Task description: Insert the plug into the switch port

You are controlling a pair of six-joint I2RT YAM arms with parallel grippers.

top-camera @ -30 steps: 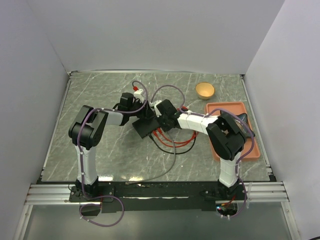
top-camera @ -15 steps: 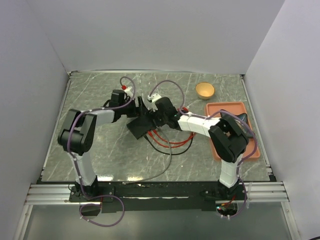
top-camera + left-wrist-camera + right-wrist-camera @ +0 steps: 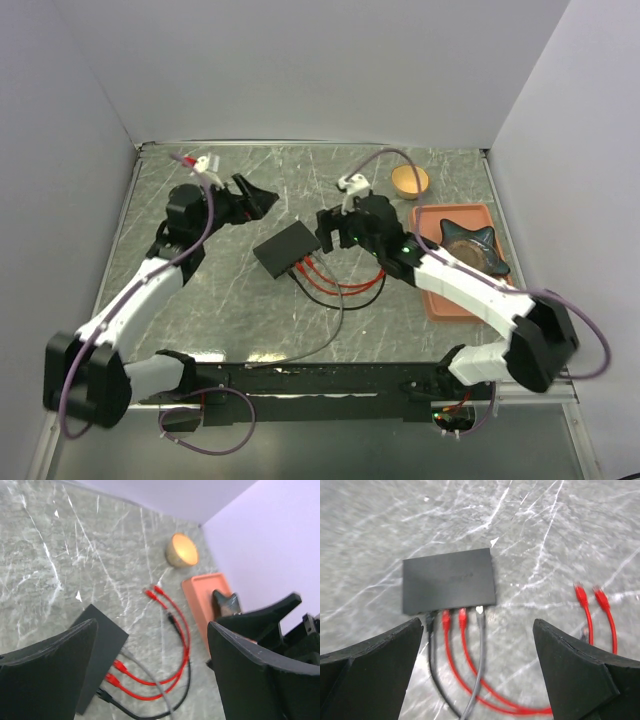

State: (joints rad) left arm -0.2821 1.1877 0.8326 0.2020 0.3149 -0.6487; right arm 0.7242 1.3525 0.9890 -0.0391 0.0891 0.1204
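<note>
Marble table (image 3: 200, 290): flat blk switch (image 3: 449, 580) w/ 4 cables (image 3: 463, 616) plugged

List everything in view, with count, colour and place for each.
switch: one, black, flat at mid-table between the two grippers.
red cables: two, red, one end of each at the switch's edge, free plugs lying on the table.
grey cable: one, grey, at that edge beside the reds.
black cable: one, black, at that edge on the reds' other side.
bowl: one, yellow-tan, far right of the table.
tray: one, orange, right side.
star-shaped object: one, dark, in the tray.
table: one, grey marbled.
left gripper: black, open, beyond the switch's left.
right gripper: black, open, right of the switch.
</note>
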